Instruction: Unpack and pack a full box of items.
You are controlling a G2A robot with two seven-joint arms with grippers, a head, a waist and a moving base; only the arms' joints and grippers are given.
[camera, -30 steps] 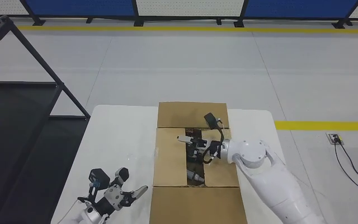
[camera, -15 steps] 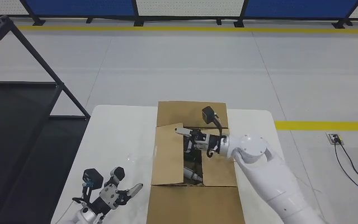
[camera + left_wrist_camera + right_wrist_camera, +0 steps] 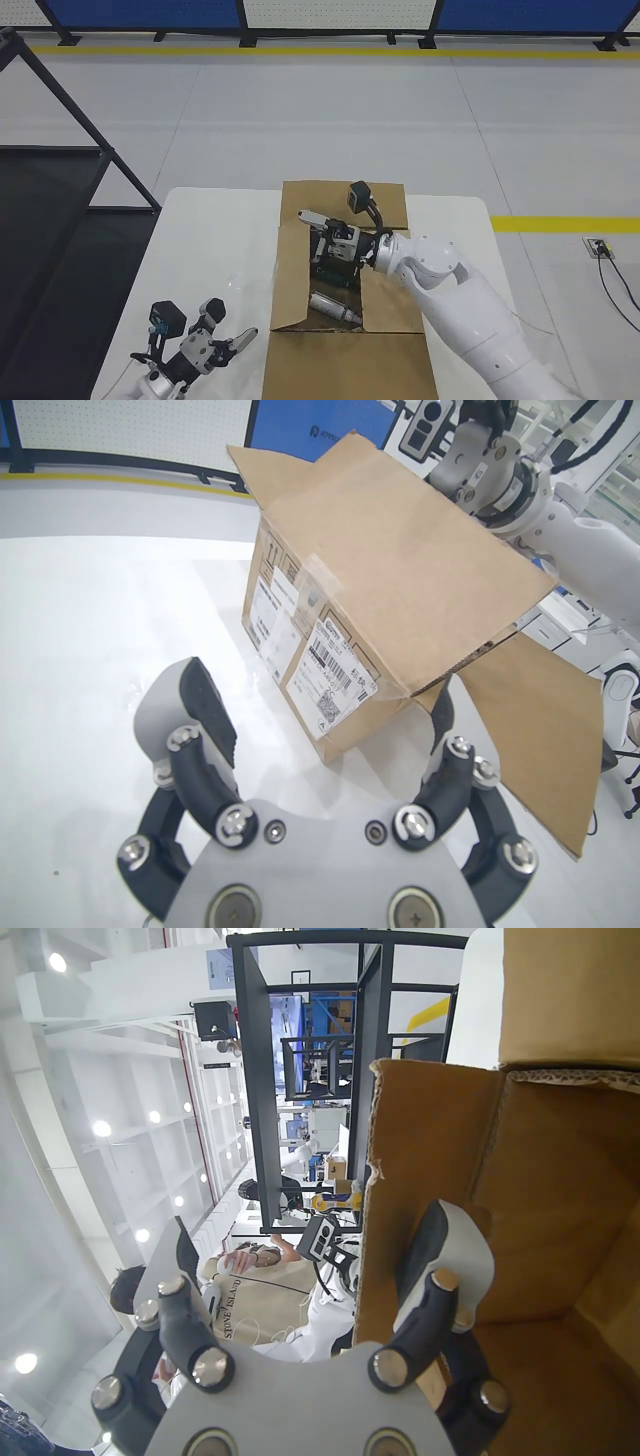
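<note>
A cardboard box [image 3: 392, 303] stands on the white table [image 3: 215, 250]. Its left flap [image 3: 290, 285] is raised upright, and the right flap still lies over the opening. Inside I see a silver tube-like item [image 3: 333, 307] and dark items [image 3: 331, 272]. My right gripper [image 3: 318, 232] is open and straddles the left flap's [image 3: 425, 1138] top edge, one finger [image 3: 445, 1248] inside the box, the other outside. My left gripper [image 3: 232, 326] is open and holds nothing at the table's near left. From its wrist view it [image 3: 325, 695] faces the labelled box side [image 3: 280, 615].
The box's far flap [image 3: 345, 203] and near flap [image 3: 350, 368] lie folded outward. A black metal frame [image 3: 60, 170] stands off the table's left side. Bare table surface lies between the left gripper and the box.
My right gripper has moved left and away, swinging the left flap from flat to upright and uncovering the items. My left gripper has stayed about where it was.
</note>
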